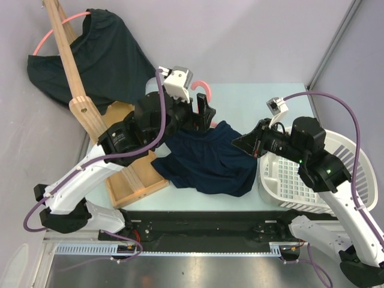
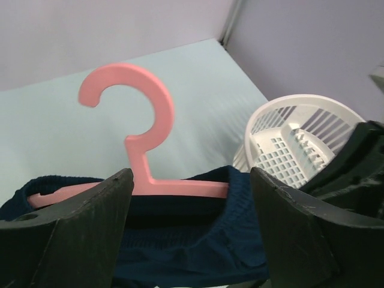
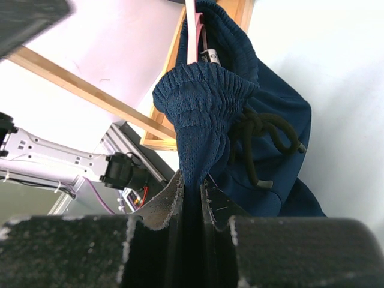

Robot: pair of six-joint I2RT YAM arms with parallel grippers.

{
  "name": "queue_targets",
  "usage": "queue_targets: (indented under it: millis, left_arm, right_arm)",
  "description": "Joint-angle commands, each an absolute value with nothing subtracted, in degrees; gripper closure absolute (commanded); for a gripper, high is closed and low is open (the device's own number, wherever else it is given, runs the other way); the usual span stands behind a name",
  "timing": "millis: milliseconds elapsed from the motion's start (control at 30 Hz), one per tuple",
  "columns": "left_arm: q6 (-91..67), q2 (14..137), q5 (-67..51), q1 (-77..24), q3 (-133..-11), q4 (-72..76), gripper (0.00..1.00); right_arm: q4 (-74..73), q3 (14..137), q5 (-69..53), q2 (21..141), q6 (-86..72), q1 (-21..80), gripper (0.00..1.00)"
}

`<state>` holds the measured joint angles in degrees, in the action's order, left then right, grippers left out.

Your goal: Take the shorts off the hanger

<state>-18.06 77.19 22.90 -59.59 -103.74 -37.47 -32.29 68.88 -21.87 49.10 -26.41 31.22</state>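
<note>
**Item: navy blue cloth shorts (image 1: pixel 207 162), on pink plastic hanger (image 2: pixel 144 138), removal not complete.**

The shorts hung from the right gripper above the pale blue table (image 1: pixel 252 99), between the base of the wooden rack (image 1: pixel 84 111) and the white slotted plastic basket (image 1: pixel 312 174), with the waistband threaded over the hanger's bar. The right gripper (image 3: pixel 192 198) was clenched on a bunched fold of the elastic waistband. The left gripper (image 2: pixel 191 180) was released, its jaws spread wide either side of the hanger's neck and gripping nothing. A second, dark green pair of shorts (image 1: pixel 114 51) hung on the rack, untouched.

Likely hazards: a pull from the right before the left clamped would drag the hanger along with the cloth; the elastic could snag on the bar's end; the black drawstring (image 3: pixel 264 135) could catch; the narrow pinch could slip.
</note>
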Motion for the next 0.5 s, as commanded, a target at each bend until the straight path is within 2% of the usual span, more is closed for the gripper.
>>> queue_targets:
  millis: [0,100,233,467]
  left_arm:
    - [-22.75,75.06,27.16,-58.54,-101.08,-37.00,0.16]
    - [-24.51,74.10,25.41,-56.96,-97.92,-35.08,0.18]
    - [-27.42,72.95,18.38,-52.48,-93.87,-32.26,0.30]
    - [-29.27,71.89,13.45,-50.27,-89.56,-28.39,0.34]
  right_arm:
    - [-26.10,69.87,-23.73,46.32,-27.69,31.64,1.00]
    - [-26.10,69.35,-24.78,45.88,-27.86,31.64,1.00]
    - [-25.14,68.29,-26.45,45.26,-27.95,31.81,1.00]
    - [-23.91,66.80,-27.94,43.95,-28.74,31.90,1.00]
